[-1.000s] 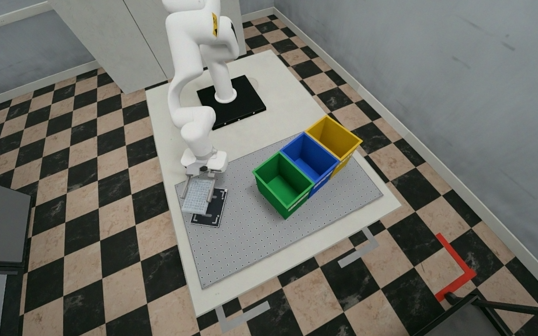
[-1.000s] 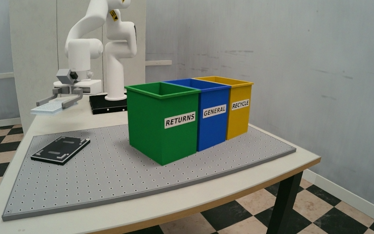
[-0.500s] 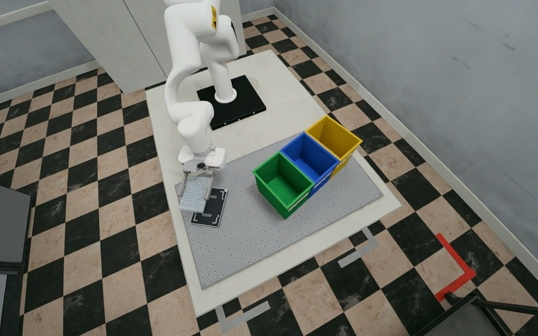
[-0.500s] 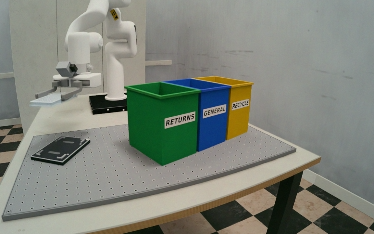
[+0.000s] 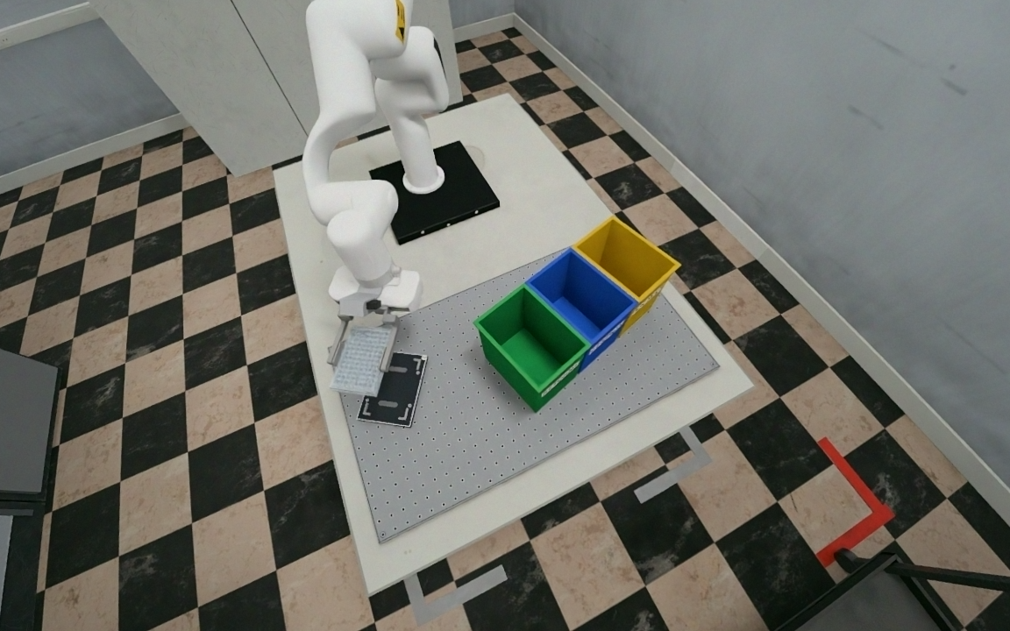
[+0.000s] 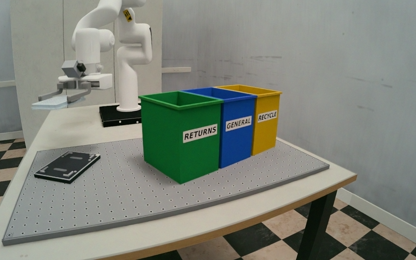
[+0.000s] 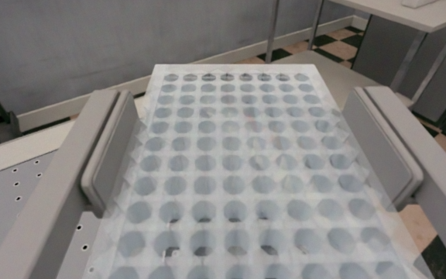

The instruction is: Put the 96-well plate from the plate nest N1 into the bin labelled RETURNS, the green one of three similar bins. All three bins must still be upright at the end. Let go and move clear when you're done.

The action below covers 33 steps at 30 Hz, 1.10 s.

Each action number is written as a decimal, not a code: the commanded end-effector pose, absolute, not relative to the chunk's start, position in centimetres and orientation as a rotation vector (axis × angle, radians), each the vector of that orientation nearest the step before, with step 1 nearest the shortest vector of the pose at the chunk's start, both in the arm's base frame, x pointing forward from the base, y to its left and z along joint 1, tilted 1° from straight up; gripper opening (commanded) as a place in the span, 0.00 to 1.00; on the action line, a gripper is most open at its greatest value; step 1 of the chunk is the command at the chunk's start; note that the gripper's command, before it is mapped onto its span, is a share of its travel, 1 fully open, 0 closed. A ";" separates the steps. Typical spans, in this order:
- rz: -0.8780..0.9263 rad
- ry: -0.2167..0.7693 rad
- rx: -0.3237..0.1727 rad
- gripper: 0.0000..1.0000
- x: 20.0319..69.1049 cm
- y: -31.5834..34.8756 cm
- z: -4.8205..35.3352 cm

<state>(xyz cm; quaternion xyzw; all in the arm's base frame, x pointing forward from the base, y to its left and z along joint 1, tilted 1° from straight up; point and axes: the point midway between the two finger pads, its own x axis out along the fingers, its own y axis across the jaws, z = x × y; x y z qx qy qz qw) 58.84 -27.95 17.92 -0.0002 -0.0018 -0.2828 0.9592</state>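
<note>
While the pincer (image 5: 363,345) (image 6: 53,98) (image 7: 252,149) grips the clear 96-well plate (image 5: 363,362) (image 6: 50,102) (image 7: 232,163) aloft, black nest (image 5: 407,390) (image 6: 70,165) below, green RETURNS bin (image 5: 508,368) (image 6: 162,135) upright

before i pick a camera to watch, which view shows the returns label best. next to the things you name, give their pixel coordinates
The exterior view: the RETURNS label (image 6: 200,133) faces it, fully readable on the green bin (image 5: 532,345) (image 6: 180,139). The top view catches it only steeply foreshortened, too small to read; the wrist view doesn't show it.
</note>
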 end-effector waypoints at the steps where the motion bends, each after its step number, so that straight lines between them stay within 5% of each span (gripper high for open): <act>1: -0.573 -0.010 0.011 0.00 58.9 -28.0 18.8; 30: -0.573 -0.010 0.011 0.00 58.9 -28.0 21.5; 33: -0.473 -0.011 0.011 0.00 59.2 -27.1 21.5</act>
